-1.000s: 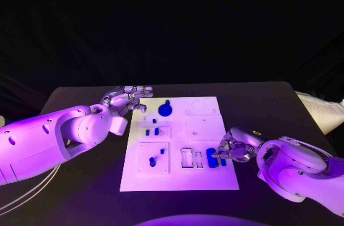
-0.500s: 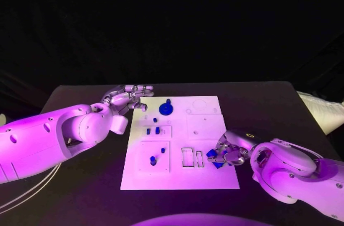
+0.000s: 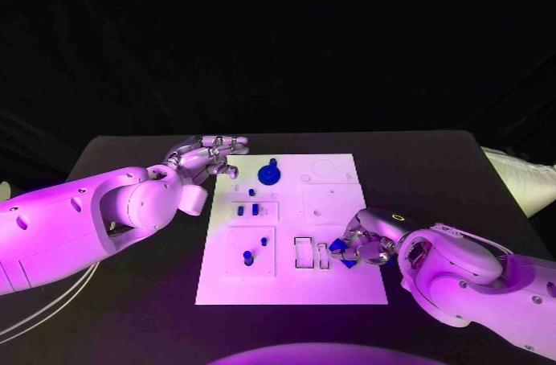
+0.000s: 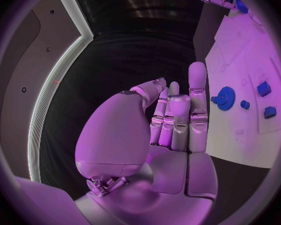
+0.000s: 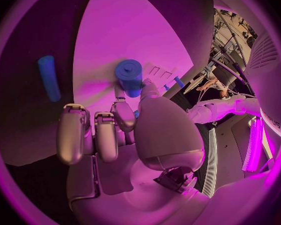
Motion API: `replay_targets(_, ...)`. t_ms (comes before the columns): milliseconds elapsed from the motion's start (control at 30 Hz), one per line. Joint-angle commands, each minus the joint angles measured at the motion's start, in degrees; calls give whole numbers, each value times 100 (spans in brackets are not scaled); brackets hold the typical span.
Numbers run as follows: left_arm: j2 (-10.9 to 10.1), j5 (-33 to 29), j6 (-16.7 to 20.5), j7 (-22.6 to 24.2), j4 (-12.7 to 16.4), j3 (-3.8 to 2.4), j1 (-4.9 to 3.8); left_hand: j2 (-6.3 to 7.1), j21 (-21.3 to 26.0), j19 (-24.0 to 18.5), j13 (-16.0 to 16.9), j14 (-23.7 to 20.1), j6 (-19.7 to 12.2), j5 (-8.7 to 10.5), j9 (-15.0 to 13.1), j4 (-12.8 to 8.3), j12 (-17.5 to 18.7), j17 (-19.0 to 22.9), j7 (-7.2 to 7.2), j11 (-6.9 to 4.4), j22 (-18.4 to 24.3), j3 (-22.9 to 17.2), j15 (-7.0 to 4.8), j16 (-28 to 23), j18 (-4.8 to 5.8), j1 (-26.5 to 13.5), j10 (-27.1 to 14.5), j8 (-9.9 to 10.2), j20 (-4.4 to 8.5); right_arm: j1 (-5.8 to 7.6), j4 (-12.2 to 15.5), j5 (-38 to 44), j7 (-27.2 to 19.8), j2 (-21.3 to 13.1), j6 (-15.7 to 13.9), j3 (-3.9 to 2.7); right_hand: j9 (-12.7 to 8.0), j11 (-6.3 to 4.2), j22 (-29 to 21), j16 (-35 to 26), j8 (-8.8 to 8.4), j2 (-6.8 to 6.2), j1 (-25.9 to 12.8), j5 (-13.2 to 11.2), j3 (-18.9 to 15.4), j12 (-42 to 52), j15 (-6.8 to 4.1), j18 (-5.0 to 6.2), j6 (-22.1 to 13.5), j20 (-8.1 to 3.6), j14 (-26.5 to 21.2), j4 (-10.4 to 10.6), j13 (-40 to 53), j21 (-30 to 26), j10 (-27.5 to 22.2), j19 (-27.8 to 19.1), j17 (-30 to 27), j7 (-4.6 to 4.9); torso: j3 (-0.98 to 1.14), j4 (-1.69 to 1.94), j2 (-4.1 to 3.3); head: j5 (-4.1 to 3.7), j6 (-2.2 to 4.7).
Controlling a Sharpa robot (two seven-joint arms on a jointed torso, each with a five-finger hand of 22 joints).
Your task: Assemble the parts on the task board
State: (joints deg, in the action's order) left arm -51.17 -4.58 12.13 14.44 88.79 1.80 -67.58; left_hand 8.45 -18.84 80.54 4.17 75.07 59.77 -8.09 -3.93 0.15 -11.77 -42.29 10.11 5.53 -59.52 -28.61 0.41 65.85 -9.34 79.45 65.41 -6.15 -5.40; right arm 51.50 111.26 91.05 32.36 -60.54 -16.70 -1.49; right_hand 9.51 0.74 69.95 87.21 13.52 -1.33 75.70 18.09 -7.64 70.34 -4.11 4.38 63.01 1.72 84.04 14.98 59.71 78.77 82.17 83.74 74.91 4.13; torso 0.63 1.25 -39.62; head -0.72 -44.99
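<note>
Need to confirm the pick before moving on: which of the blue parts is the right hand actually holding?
The blue cylinder at the board's right near side, pinched in the right hand. The gear-shaped part and the small pegs sit untouched on the task board.

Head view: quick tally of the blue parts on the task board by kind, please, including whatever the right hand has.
Blue gear: 1
Small blue pieces in the board's left column: 5
Blue cylinder held by the right hand: 1
Blue bar lying beside that hand: 1
Total: 8
</note>
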Motion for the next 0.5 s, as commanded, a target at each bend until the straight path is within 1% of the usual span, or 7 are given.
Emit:
replay_targets(33,8,-11,-82,42,12,-3,-1,-3,19,-29,3,-34,-27,-4,5,-17,-17,-1,-3,7,5,26,-1,-11,-75,-36,-31,-12,-8,-43,31,-121,91,-19,-323,31,82,-149,14,33,74,189,262,44,69,483,-47,-39,109,-27,511,-37,1562,31,125,25,1071,-37,1,-1,5,6,1)
replay_targets(133,9,-11,-87,37,11,-3,-1,-5,20,-35,3,-43,-28,-2,4,-21,-26,13,0,9,4,36,0,-12,-75,-42,-36,-16,-10,-42,134,-336,65,-50,-644,16,133,-180,30,40,111,238,313,150,109,482,-73,-41,167,-52,513,-46,1581,42,133,29,1082,-72,-4,1,9,0,2)
replay_targets(267,15,-11,-101,27,10,-3,0,-5,20,-35,3,-43,-28,-2,4,-21,-26,13,0,9,4,36,0,-12,-75,-42,-36,-16,-10,-34,250,-670,33,-73,-958,-12,214,-214,68,58,143,285,247,383,114,496,-104,-49,218,-84,519,43,1625,66,161,41,1114,-109,-10,9,15,-18,13)
replay_targets(367,20,-11,-108,24,13,-3,1,-5,20,-35,3,-43,-28,-2,4,-21,-26,13,0,9,4,36,0,-12,-75,-42,-36,-16,-10,-29,292,-861,33,-56,-1039,-23,251,-226,86,64,155,290,234,464,116,505,-115,-52,237,-96,521,70,1645,76,174,47,1125,-124,-15,20,11,-27,18)
replay_targets(500,23,-11,-111,20,21,-2,1,-5,20,-35,3,-43,-28,-2,4,-21,-26,13,0,9,4,36,0,-12,-75,-42,-36,-16,-10,-27,302,-1070,52,19,-1039,-29,284,-232,95,67,162,288,191,504,101,502,-122,-54,247,-104,522,110,1655,82,181,49,1131,-128,-20,32,5,-17,17)
